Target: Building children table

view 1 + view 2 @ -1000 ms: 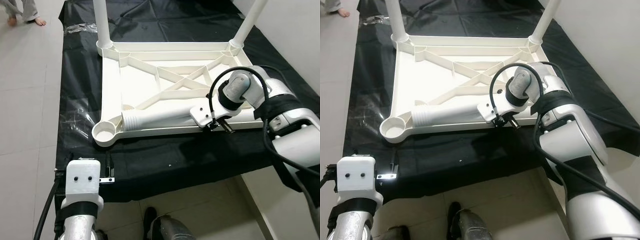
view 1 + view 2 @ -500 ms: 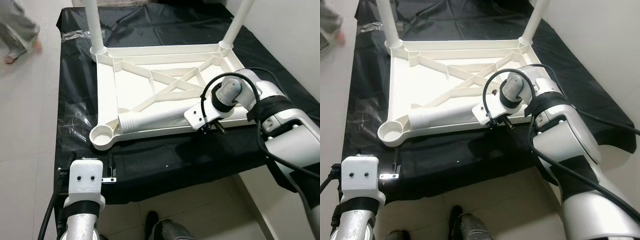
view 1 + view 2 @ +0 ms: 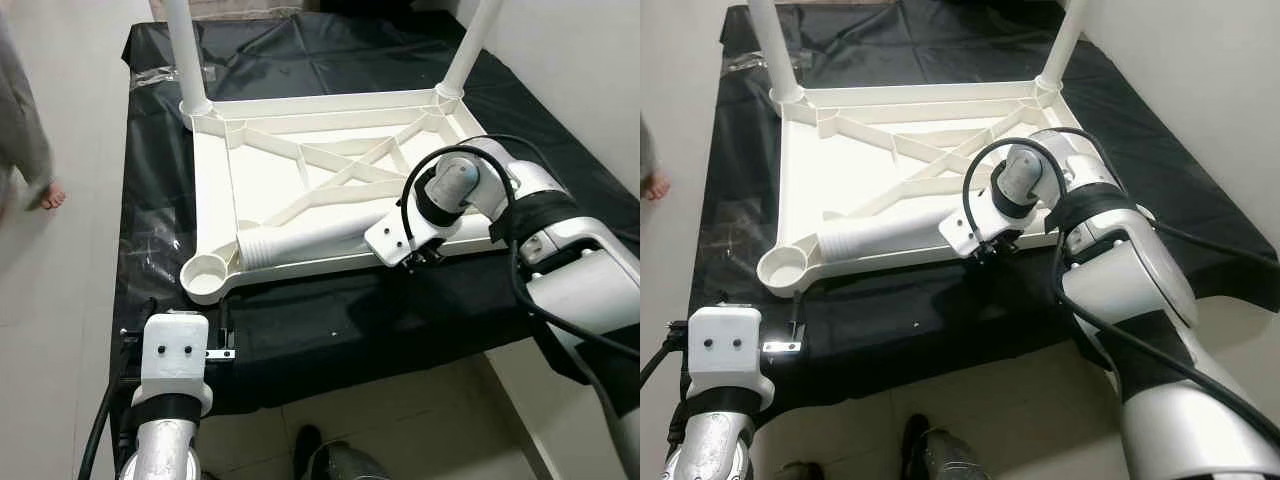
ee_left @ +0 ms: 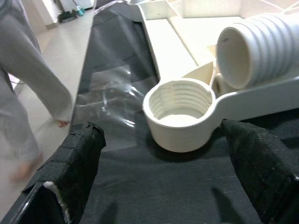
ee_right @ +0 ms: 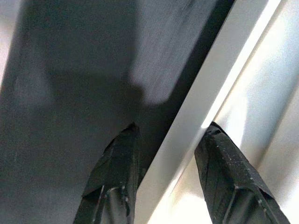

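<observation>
Left eye view: black sheet [image 3: 330, 320] on a table above pale tiled floor [image 3: 60, 250]; left gripper [image 4: 173, 182] spread, right gripper [image 5: 163, 168] straddling tabletop rim [image 5: 205, 116].

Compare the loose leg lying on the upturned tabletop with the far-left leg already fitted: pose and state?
1. Pose: the loose leg lies on its side across the tabletop frame; the far-left leg stands upright.
2. State: the loose leg's threaded end is free, pointing towards the empty near-left socket; the far-left leg is seated in its corner socket.
3. Contact: the right gripper is at the tabletop rim, beside the loose leg's middle; nothing touches the far-left leg.
Both are white plastic tubes.
</observation>
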Robot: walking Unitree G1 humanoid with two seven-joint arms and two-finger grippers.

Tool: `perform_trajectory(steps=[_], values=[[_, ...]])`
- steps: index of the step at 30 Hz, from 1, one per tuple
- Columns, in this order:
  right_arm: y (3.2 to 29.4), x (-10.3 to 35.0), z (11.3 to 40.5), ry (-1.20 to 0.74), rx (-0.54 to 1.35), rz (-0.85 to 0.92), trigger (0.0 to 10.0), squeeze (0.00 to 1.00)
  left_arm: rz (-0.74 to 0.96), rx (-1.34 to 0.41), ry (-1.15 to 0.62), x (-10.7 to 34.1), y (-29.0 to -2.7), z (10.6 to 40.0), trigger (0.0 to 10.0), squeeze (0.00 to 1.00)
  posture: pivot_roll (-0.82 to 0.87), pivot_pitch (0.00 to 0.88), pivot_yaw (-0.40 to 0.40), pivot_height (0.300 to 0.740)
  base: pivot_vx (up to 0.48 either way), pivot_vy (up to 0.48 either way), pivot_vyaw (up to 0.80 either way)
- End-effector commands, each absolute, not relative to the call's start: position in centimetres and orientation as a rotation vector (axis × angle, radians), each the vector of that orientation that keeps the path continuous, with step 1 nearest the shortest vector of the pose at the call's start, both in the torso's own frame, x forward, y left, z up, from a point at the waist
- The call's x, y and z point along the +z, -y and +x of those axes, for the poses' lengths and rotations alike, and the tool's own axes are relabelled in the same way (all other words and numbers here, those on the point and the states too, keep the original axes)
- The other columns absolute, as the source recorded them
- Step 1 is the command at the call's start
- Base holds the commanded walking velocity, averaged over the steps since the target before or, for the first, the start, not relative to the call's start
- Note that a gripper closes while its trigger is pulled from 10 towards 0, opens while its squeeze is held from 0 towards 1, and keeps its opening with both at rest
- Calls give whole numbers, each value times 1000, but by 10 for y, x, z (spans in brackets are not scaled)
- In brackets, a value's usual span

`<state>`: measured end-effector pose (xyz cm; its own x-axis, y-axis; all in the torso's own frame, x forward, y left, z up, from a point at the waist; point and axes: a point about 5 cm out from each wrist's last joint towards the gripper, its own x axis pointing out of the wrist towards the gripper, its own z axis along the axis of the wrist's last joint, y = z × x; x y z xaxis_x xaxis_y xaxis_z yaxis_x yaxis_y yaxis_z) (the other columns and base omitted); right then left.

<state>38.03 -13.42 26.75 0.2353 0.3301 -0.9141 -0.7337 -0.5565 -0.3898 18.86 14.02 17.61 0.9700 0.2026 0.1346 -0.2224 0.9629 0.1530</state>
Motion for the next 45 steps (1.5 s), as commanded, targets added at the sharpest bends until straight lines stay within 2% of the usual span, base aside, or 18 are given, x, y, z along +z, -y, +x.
perform_trajectory(steps=[1, 10, 12, 13, 15, 18, 21, 22, 24, 26, 28, 32, 34, 35, 36, 37, 42, 45], values=[[142, 274, 378, -352, 1514, -1421, 10000, 0, 176, 212, 95, 169, -141, 190, 10000, 0, 7, 178, -102, 740, 0, 0, 0], [171, 283, 373, -372, 1515, -1192, 10000, 0, 183, 209, 96, 168, -144, 192, 10000, 0, -1, 160, -85, 740, 0, 0, 0], [186, 306, 375, -214, 1405, -835, 10000, 0, 186, 204, 98, 166, -146, 196, 10000, 0, -4, 149, -73, 740, 0, 0, 0], [186, 306, 375, -214, 1405, -835, 10000, 0, 186, 204, 98, 166, -146, 196, 10000, 0, -4, 149, -73, 740, 0, 0, 0], [188, 321, 374, -99, 1390, -635, 10000, 0, 186, 197, 101, 166, -145, 197, 10000, 0, -5, 143, -65, 740, 0, 0, 0], [188, 326, 372, -57, 1399, -564, 10000, 0, 187, 195, 102, 166, -145, 198, 10000, 0, -5, 142, -64, 740, 0, 0, 0], [188, 346, 368, 153, 1428, -176, 10000, 0, 191, 187, 107, 166, -146, 201, 10000, 0, 1, 132, -52, 740, 0, 0, 0], [188, 346, 368, 153, 1428, -176, 10000, 0, 191, 187, 107, 166, -146, 201, 10000, 0, 1, 132, -52, 740, 0, 0, 0], [189, 347, 371, 225, 1414, -33, 10000, 0, 195, 181, 109, 166, -146, 202, 10000, 0, 6, 131, -52, 740, 0, 0, 0], [187, 344, 374, 265, 1393, -3, 10000, 0, 195, 179, 108, 166, -147, 201, 10000, 0, 6, 131, -52, 740, 0, 0, 0], [171, 329, 382, 269, 1328, 74, 10000, 0, 184, 172, 104, 165, -147, 201, 10000, 0, 13, 130, -52, 740, 0, 0, 0], [165, 322, 383, 264, 1309, 86, 10000, 0, 181, 169, 104, 165, -148, 200, 10000, 0, 13, 130, -52, 740, 0, 0, 0], [136, 299, 381, 232, 1213, 134, 10000, 0, 156, 136, 100, 165, -144, 200, 10000, 0, 19, 130, -55, 740, 0, 0, 0], [122, 289, 380, 261, 1105, 112, 10000, 706, 141, 118, 101, 165, -140, 201, 10000, 0, 15, 128, -54, 740, 0, 0, 0], [114, 284, 379, 292, 1028, 100, 10000, 706, 131, 107, 101, 165, -138, 201, 10000, 0, 15, 128, -54, 740, 0, 0, 0], [107, 285, 378, 341, 980, 82, 10000, 1000, 128, 101, 105, 166, -137, 203, 10000, 0, 17, 126, -58, 740, 0, 0, 0], [101, 290, 379, 391, 910, 80, 10000, 1000, 134, 94, 114, 167, -135, 205, 10000, 0, 16, 124, -63, 740, 0, 0, 0], [102, 295, 388, 445, 722, 97, 10000, 1000, 145, 91, 138, 172, -136, 209, 10000, 0, 12, 120, -68, 740, 0, 0, 0]])
